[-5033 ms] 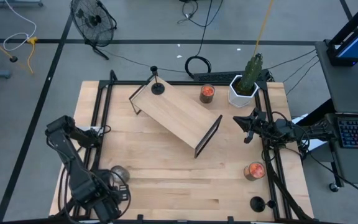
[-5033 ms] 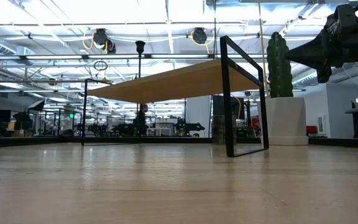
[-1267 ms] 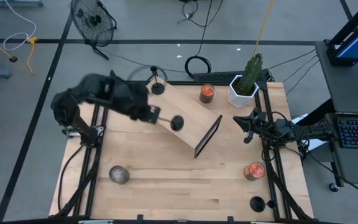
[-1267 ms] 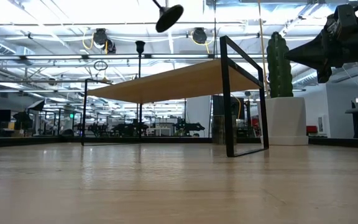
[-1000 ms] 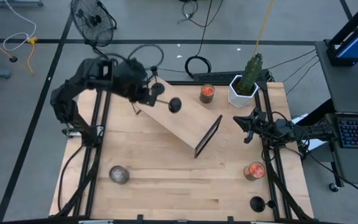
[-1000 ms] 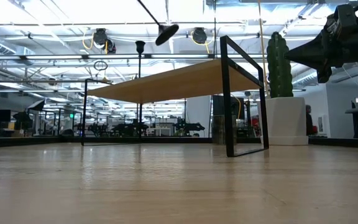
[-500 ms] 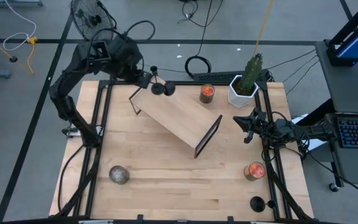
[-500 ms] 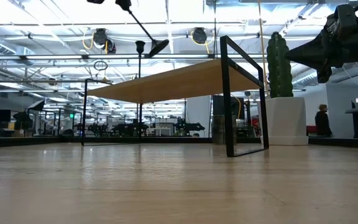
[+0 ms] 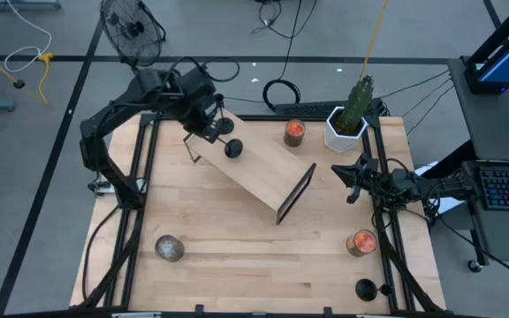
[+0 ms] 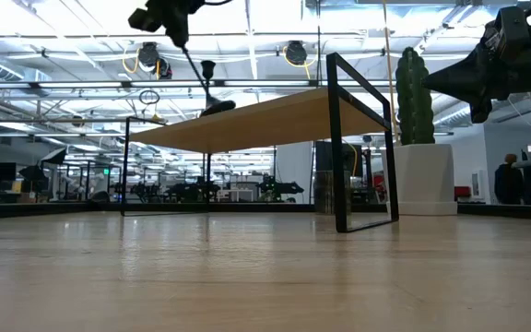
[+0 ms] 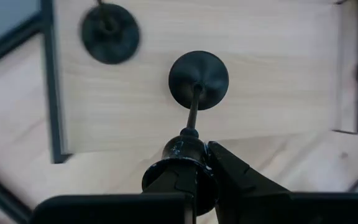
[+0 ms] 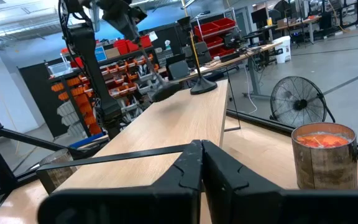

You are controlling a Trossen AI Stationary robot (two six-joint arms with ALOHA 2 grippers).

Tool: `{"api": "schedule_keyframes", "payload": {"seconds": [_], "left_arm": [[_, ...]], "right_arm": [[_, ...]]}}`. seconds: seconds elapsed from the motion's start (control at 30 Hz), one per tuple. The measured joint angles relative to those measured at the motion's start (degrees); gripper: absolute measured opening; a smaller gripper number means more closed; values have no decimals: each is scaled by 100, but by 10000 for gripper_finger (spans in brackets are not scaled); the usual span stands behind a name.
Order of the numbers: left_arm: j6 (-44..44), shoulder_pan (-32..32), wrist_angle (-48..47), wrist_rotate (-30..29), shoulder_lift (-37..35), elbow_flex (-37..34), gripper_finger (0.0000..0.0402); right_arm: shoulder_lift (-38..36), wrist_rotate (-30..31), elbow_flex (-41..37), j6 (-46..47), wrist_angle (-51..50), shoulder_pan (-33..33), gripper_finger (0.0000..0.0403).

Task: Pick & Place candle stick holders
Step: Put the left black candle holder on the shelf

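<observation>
Candle stick holder (image 11: 198, 74) in left gripper (image 11: 194, 163), over shelf (image 9: 253, 166) end.

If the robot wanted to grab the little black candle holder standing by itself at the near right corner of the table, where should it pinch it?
Probably on the thin upright stem, coming straight down from above. That candle holder stands upright, and its flat round base sits too low against the table for fingers to slip under. The right gripper waits nearest; the left gripper already holds another holder by the cup at its top.

Matte-black candle stick holders (image 11: 198, 79); pale wooden shelf (image 9: 259, 164); white pot (image 9: 344, 134).
</observation>
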Motion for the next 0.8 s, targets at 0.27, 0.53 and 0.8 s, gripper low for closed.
{"api": "schedule_keyframes", "payload": {"seconds": [0.27,0.53,0.8], "left_arm": [[298,419,13,-358,-4,0,21],[494,612,13,-206,-79,0,21],[990,772,9,-177,-414,2,21]], "right_arm": [[0,0,0,0,0,2,4],[0,0,0,0,0,2,4],[2,0,0,0,0,0,4]]}}
